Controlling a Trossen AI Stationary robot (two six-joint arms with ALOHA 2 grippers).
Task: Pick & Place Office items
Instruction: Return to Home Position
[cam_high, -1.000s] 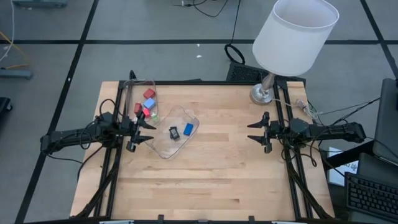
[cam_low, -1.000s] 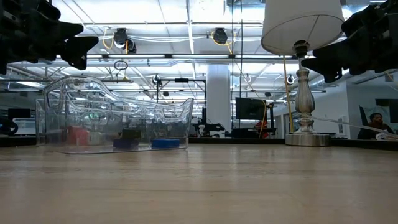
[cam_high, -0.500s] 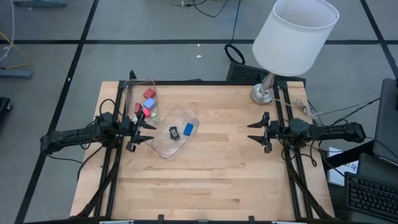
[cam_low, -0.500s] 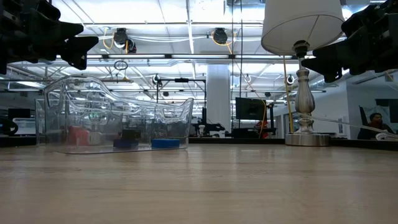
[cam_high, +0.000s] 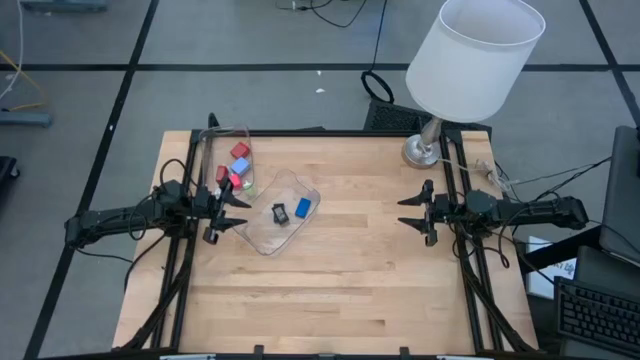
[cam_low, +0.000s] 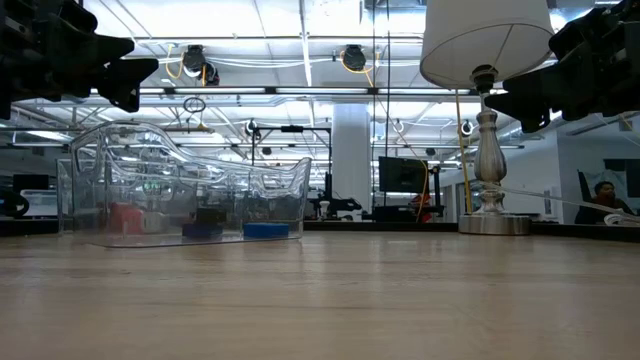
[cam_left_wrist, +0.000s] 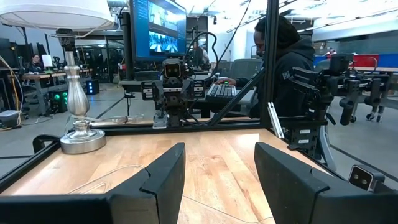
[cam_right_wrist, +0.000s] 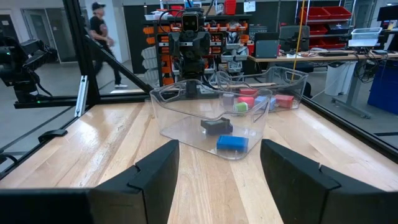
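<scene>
Judging all small coloured pieces (cam_high: 303, 207) binned, I hold left claw (cam_high: 236, 211) and right claw (cam_high: 404, 211) wide, empty, flanking the clear plastic bins (cam_high: 258, 232).

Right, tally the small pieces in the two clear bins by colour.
Red pieces: 3
Blue pieces: 2
Green piece: 1
Black piece: 1
Total: 7, counted from the high view; anything hidden under another piece is not included.
</scene>
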